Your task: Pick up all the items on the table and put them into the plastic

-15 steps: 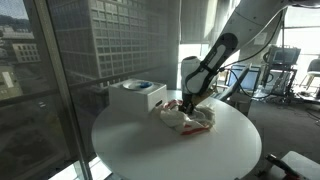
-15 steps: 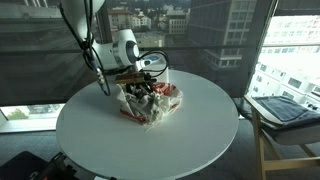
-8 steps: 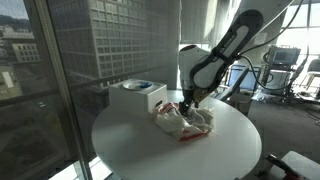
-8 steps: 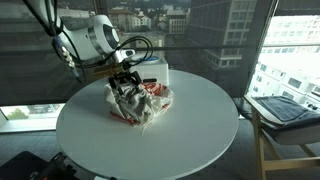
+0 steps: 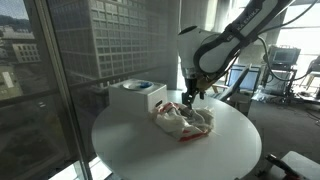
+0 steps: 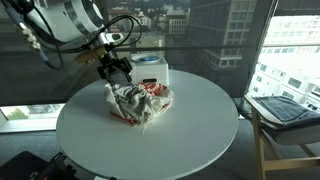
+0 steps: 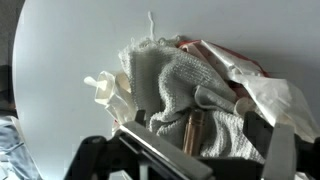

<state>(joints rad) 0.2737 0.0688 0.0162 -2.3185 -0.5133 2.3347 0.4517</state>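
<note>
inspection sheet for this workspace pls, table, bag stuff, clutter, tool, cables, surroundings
surface: round white table, smooth top, no spill seen
job's things: wrinkly plastic bag with red print, heaped mid-table; whitish cloth bunched against it; short rod lying on the cloth; whether they sit inside the bag cannot be told
clutter: white box with a round, partly blue thing on top, beside the heap
grippers: tool open, above the heap, holding nothing
cables: dark loops at the wrist, off the table
surroundings: glass walls with city buildings outside; seat beside the table
</note>
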